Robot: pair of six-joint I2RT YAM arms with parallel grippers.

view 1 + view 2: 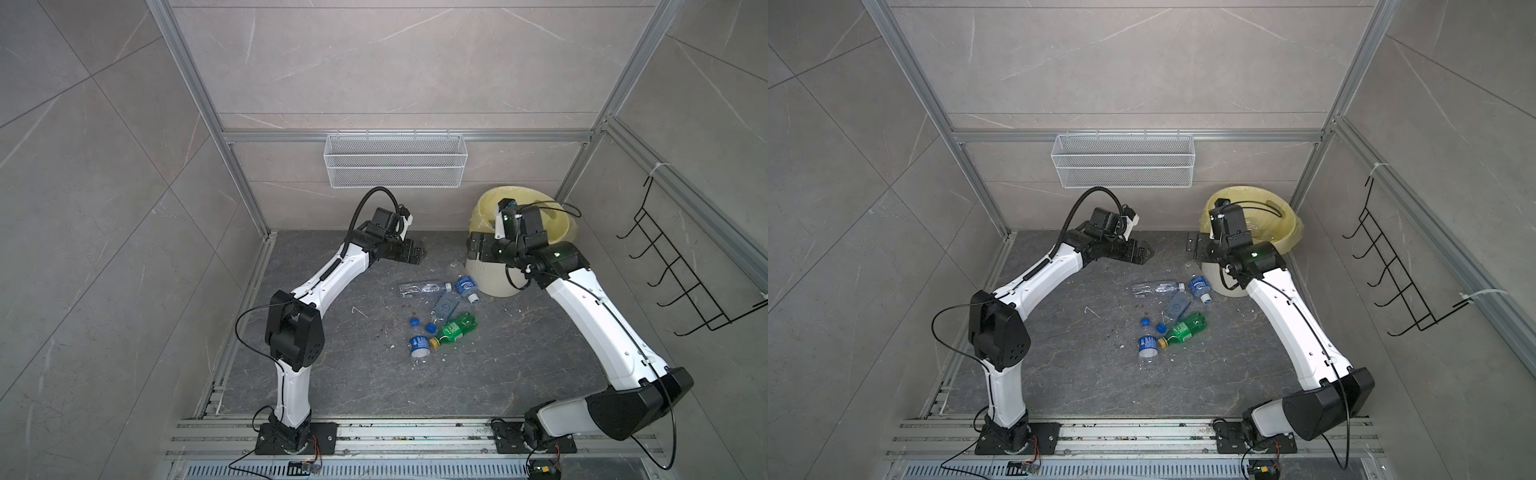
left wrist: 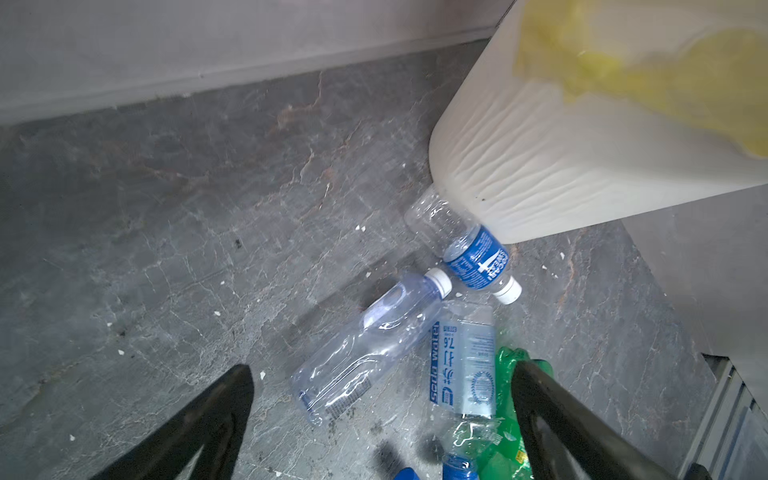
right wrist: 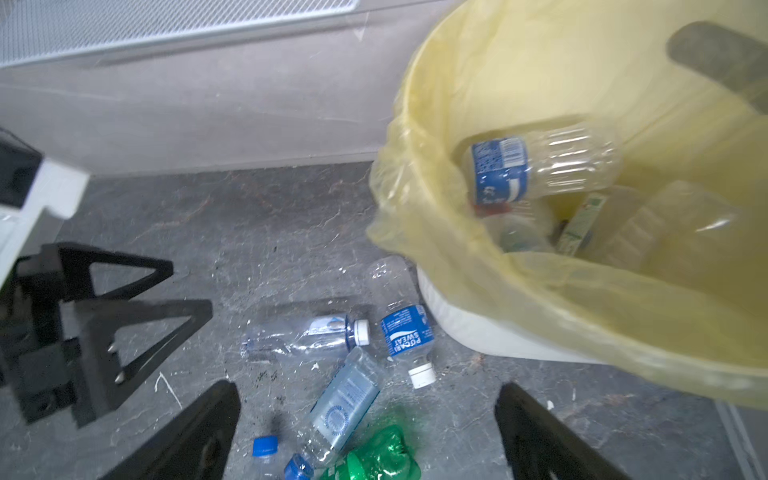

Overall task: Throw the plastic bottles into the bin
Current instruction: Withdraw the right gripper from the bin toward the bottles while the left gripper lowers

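Beside the bin (image 1: 494, 284), plastic bottles (image 1: 455, 328) lie loose; left gripper (image 2: 380, 374), right gripper (image 3: 368, 392) — both spread.

The dark grey veined surface (image 1: 374, 386) carries the cream ribbed bin (image 1: 494, 282) in its far right corner. Beside the bin lie five plastic bottles (image 1: 424, 288) close together; the Pocari Sweat bottle (image 1: 466, 286) touches the bin wall.

Four clear plastic bottles (image 1: 424, 288) and one green yellow-capped plastic bottle (image 1: 455, 328) lay outside one round cream-white ribbed bin (image 1: 490, 281); those inside it were too blurred to count.
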